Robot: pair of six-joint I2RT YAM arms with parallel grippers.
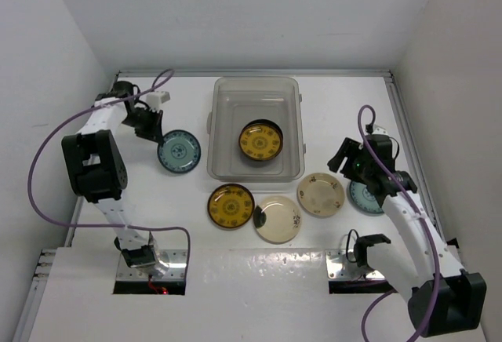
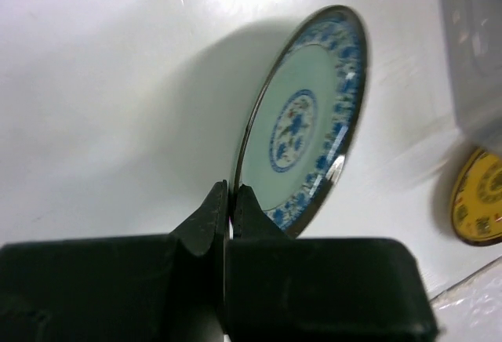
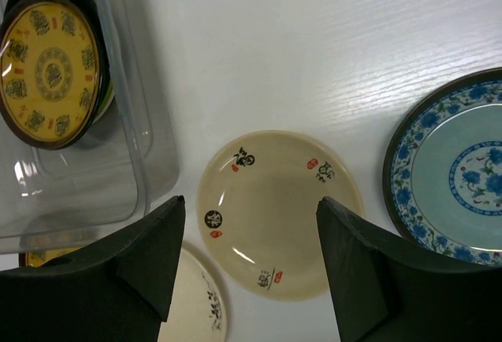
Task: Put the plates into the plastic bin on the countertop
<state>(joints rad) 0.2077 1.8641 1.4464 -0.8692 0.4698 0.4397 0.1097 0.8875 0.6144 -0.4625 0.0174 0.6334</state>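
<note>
My left gripper (image 1: 154,132) (image 2: 231,193) is shut on the rim of a blue-teal patterned plate (image 1: 180,151) (image 2: 302,126), left of the clear plastic bin (image 1: 221,171). An amber-yellow plate (image 1: 260,140) (image 3: 49,66) lies in the bin on a dark one. My right gripper (image 1: 343,163) (image 3: 251,205) is open above a cream plate (image 1: 321,194) (image 3: 278,209). A second blue-teal plate (image 1: 362,198) (image 3: 459,169) lies right of it. Another amber plate (image 1: 230,205) and a cream plate (image 1: 278,218) (image 3: 200,307) lie in front of the bin.
The white countertop (image 1: 188,107) is walled at the back and both sides. Metal brackets (image 1: 149,267) hold the arm bases at the near edge. Purple cables loop beside each arm.
</note>
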